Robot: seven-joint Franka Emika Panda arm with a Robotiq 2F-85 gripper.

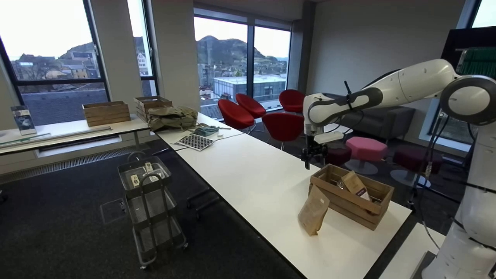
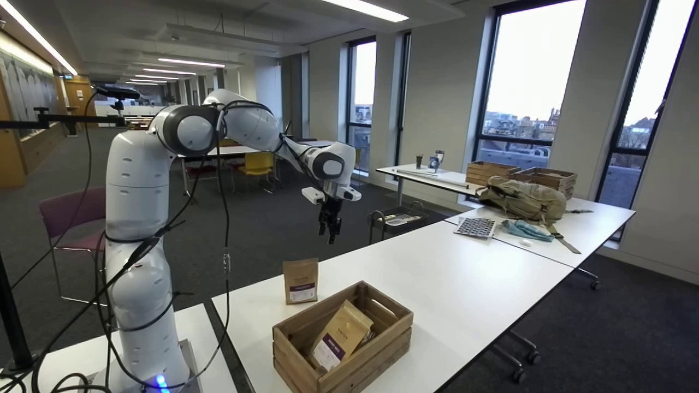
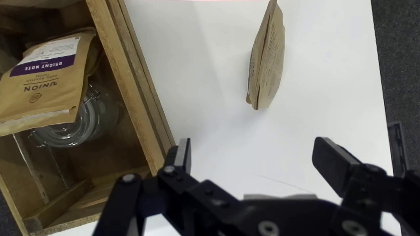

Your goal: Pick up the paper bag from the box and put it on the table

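The claw hung at the end of the arm, pointing down, its dark fingers set wide apart with a broad gap between them. Right above it sat the wrist, and a small white housing jutted out just above and to one side of it. The forearm sloped up and away from the claw to a bent elbow, higher than the fingers. The base stood lower, well apart from the claw, its blue light glowing.
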